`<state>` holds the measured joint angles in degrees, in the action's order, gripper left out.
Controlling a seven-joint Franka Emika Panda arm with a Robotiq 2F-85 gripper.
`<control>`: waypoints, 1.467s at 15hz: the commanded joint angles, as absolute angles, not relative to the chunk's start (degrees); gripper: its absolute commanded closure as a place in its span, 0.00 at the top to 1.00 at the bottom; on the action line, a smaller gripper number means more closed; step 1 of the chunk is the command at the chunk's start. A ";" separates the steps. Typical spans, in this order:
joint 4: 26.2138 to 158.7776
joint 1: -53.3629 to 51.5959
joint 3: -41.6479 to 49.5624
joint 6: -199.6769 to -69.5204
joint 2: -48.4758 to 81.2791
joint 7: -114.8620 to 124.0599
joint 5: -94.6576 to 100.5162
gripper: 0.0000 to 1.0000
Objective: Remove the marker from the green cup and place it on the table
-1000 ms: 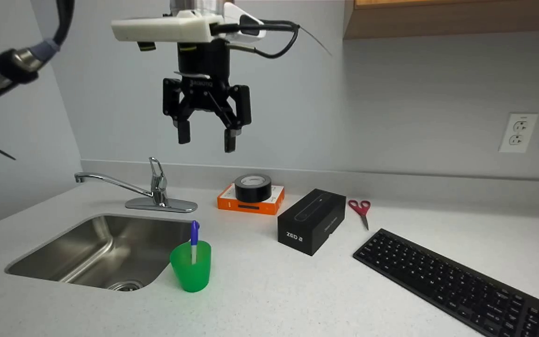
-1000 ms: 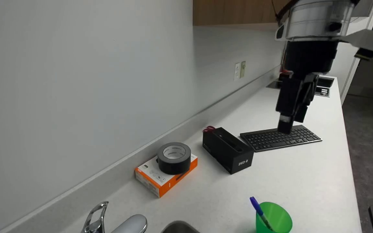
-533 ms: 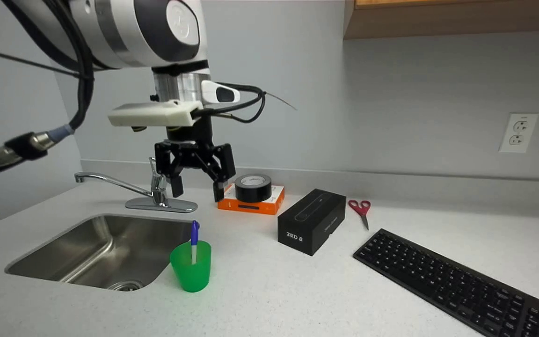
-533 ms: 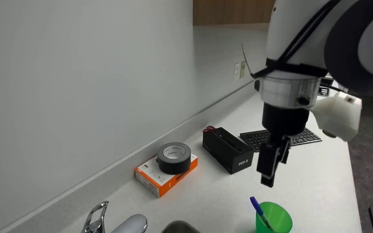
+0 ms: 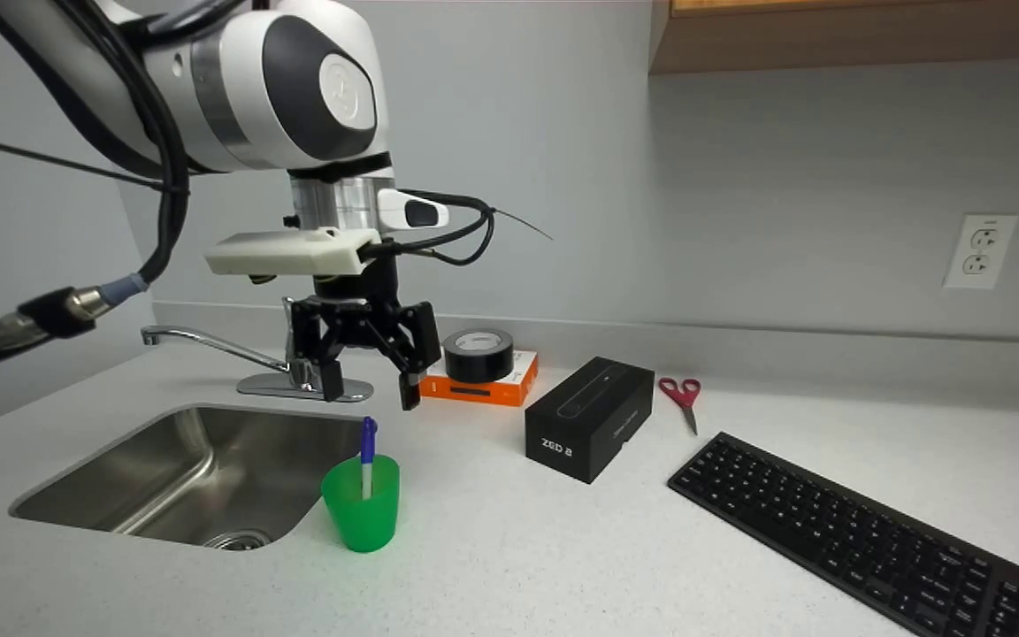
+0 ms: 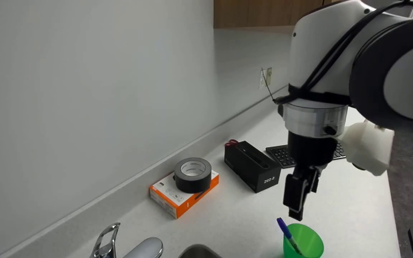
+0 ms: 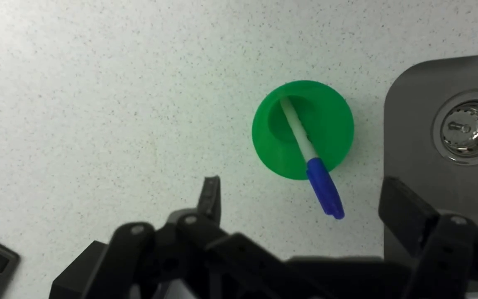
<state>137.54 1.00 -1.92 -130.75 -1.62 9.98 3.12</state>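
The green cup [image 5: 368,524] stands upright on the white table [image 5: 527,557] beside the sink; it also shows in an exterior view [image 6: 311,239]. The marker [image 5: 369,441] leans in the cup, its blue-purple cap sticking out above the rim and its pale body inside. My gripper [image 5: 371,397] is open and empty above the marker, pointing down and apart from it. In the wrist view, the marker's cap [image 7: 324,189] lies between the two spread fingers in the picture, nearer the right one, and the cup [image 7: 332,128] shows beyond the fingertips.
The sink [image 5: 209,469] lies right beside the cup, with a faucet [image 5: 297,363] behind it. A black tape roll [image 5: 478,356] sits on an orange box [image 5: 474,394]. A black box [image 5: 589,420], red-handled scissors [image 5: 685,398] and a keyboard [image 5: 837,522] are farther along the table.
My gripper has come down towards the cup and marker, first fast, then more slowly, shifting slightly left in both exterior views. It stays open. The cup and marker have not moved.
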 commanded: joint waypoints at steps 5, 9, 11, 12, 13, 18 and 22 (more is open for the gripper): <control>137.43 -0.24 -2.03 -135.80 1.93 13.27 3.54 1.00; 137.32 -1.11 -2.01 -139.92 4.54 15.37 4.43 1.00; 137.25 -1.62 -1.93 -141.26 5.74 15.95 4.55 1.00; 137.28 -1.87 -1.87 -141.76 6.21 16.30 4.76 1.00; 137.34 -2.10 -1.79 -142.28 6.57 16.65 4.91 0.84; 137.91 -2.67 -1.42 -144.30 6.94 17.27 5.16 0.42; 139.61 -2.52 -0.91 -143.98 4.49 17.83 6.00 0.10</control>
<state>137.61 -1.67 -2.01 -142.84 6.84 15.04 3.45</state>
